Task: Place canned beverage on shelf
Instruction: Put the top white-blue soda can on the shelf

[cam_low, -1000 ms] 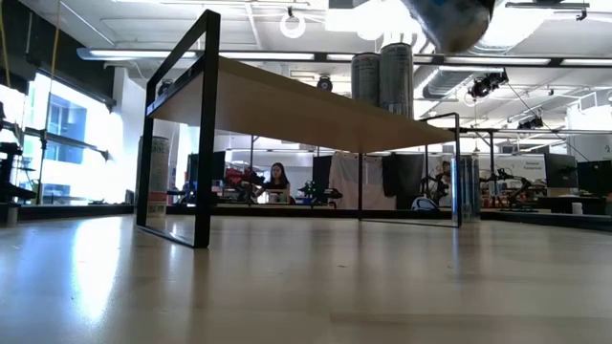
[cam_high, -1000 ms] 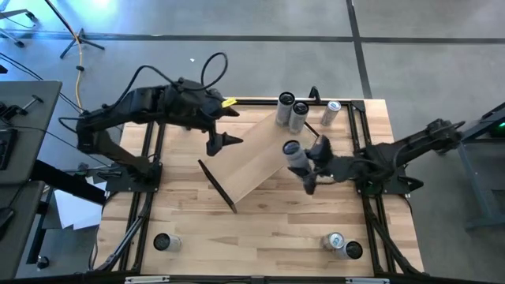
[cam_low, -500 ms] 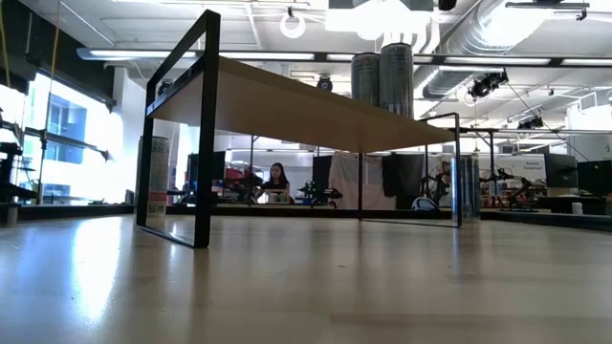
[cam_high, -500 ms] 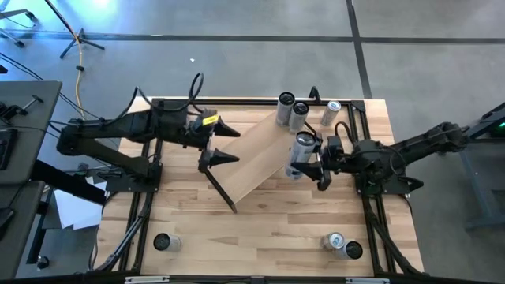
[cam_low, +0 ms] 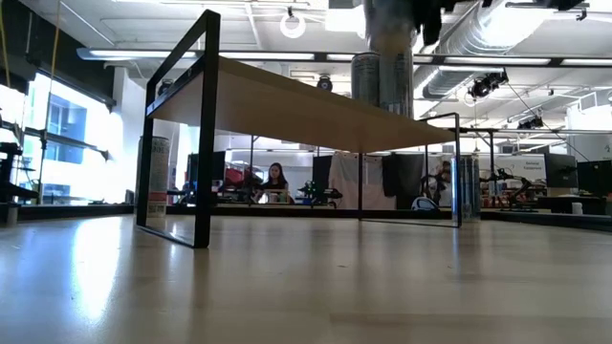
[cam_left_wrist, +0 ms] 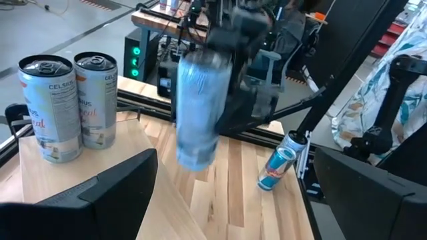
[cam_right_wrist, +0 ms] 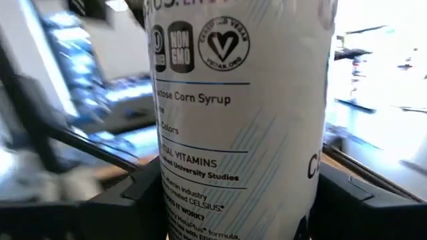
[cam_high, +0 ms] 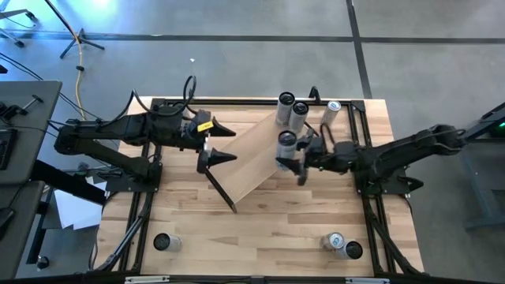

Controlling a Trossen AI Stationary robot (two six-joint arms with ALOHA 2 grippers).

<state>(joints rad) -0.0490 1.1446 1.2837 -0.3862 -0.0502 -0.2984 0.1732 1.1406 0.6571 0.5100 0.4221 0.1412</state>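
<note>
2 cans (cam_high: 290, 111) are standing on the shelf (cam_high: 256, 158); right gripper (cam_high: 293, 162) is clamping a 3rd can (cam_high: 286, 148) above it; left gripper (cam_high: 222, 144) is waiting, fingers spread.

The left arm reaches in from the table's left edge, its links folded back at the elbow, with the forearm pointing toward the middle. The left gripper (cam_high: 222, 145) hangs there with its two dark fingers (cam_left_wrist: 100, 200) spread wide apart and nothing between them. The right arm comes in from the right edge, folded at the elbow, with its forearm pointing toward the table's centre. The right gripper (cam_high: 293, 158) has its fingers (cam_right_wrist: 137, 190) clamped on either side of a can (cam_high: 286, 147), held upright. The two grippers face each other, near but apart.
</note>
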